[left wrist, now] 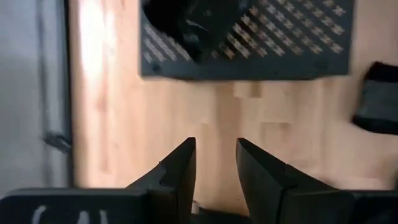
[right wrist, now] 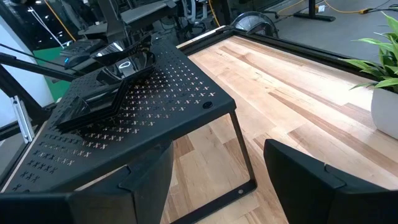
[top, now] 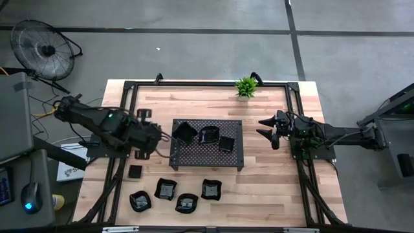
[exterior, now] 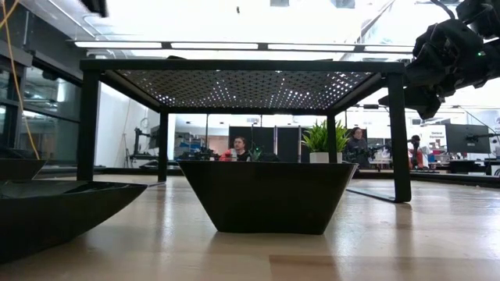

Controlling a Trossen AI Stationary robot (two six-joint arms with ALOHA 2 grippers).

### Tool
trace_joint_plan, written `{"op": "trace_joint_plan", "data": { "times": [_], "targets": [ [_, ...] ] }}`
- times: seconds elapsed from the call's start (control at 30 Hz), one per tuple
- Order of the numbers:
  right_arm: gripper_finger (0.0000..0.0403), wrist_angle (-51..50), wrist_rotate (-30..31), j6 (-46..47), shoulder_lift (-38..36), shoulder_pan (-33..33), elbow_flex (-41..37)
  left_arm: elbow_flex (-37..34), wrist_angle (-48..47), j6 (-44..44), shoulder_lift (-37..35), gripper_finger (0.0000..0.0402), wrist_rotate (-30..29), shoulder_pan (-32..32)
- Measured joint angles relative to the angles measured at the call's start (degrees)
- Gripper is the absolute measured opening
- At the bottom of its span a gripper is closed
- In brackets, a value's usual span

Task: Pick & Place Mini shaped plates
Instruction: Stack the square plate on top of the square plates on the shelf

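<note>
Worktop (top: 272, 188): pale wood, with a raised perforated tray (top: 208, 154) at centre serving as landmark. On the tray: 3 plates, namely a square plate (top: 184, 133) tilted at the tray's left end, a wavy plate (top: 209, 135) just beside it, and a small square plate (top: 226, 144) toward the right. On the worktop in front of the tray: 4 plates in a loose cluster, plate A (top: 140, 200), plate B (top: 167, 189), plate C (top: 187, 204) and plate D (top: 211, 189), plus a small flat plate (top: 135, 172) off the tray's front-left corner. Plant (top: 246, 87): behind the tray, at the worktop's far edge. Left claw (top: 169, 137): at the tray's left edge, fingers (left wrist: 180, 171) parted with bare wood between them, grasping nothing. Right claw (top: 266, 128): right of the tray, apart from it, spread wide and empty.
</note>
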Motion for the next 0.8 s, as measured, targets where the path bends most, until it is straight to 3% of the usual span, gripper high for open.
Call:
{"op": "trace_joint_plan", "data": {
  "times": [0.4,0.57,0.8],
  "targets": [
    [0.0246,0.0,0.0,0.0,0.0,0.0,0.0,-20.36,1.87,-36.38,-7.32,0.0111,7.78,-13.26],
    [0.0246,-0.01,0.0,0.0,0.0,0.02,0.0,-26.91,6.2,-45.59,-7.42,0.0111,13.93,-17.22],
    [0.0246,-0.01,0.0,0.0,0.0,0.01,0.0,-36.33,20.79,-51.25,-7.46,0.0111,16.55,-18.76]
  ]
}}
